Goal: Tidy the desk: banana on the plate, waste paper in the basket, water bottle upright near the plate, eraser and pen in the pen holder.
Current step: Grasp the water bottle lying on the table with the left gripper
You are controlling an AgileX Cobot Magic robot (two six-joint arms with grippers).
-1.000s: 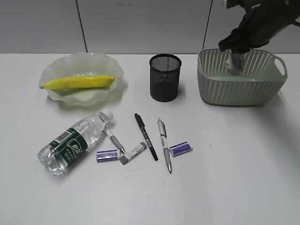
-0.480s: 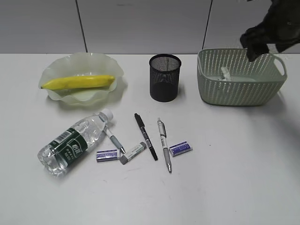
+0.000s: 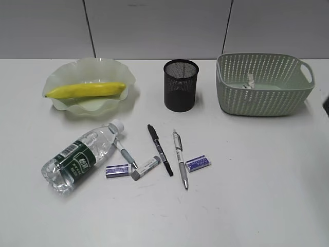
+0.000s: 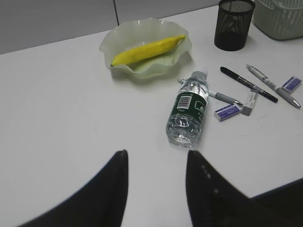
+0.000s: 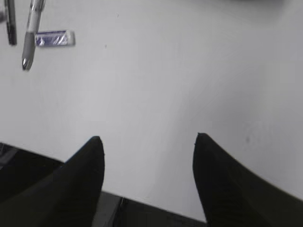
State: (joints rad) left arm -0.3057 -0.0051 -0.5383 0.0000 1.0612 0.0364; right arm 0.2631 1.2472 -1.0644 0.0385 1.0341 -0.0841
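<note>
While both arms sit pulled back from the work area, I read the scene as follows. On my left wrist view, the left gripper (image 4: 156,158) hangs above bare desk (image 3: 257,195) with its two dark fingers spread and nothing between them. On my right wrist view, the right gripper (image 5: 147,142) also shows its fingers set well apart over bare tabletop, holding nothing.

Task items, as I see them from the exterior view:

- The banana (image 3: 85,90) lies inside the plate (image 3: 121,72) at rear left.
- The waste paper (image 3: 250,81) rests on the floor of the basket (image 3: 267,103) at rear right; only a small white part shows above the wall.
- The water bottle (image 3: 82,156) lies on its side at front left, cap pointing toward the rear right, well apart from the plate.
- The pen holder (image 3: 181,85) stands upright between plate and basket.
- A black pen (image 3: 160,150) and a silver pen (image 3: 180,159) lie side by side in front of the holder, not touching.
- A short grey pen (image 3: 125,153) lies just beside the bottle cap.
- Three erasers lie on the desk: a left eraser (image 3: 117,170), a middle eraser (image 3: 146,167) touching or nearly touching the black pen, and a right eraser (image 3: 198,163) just beside the silver pen.
</note>
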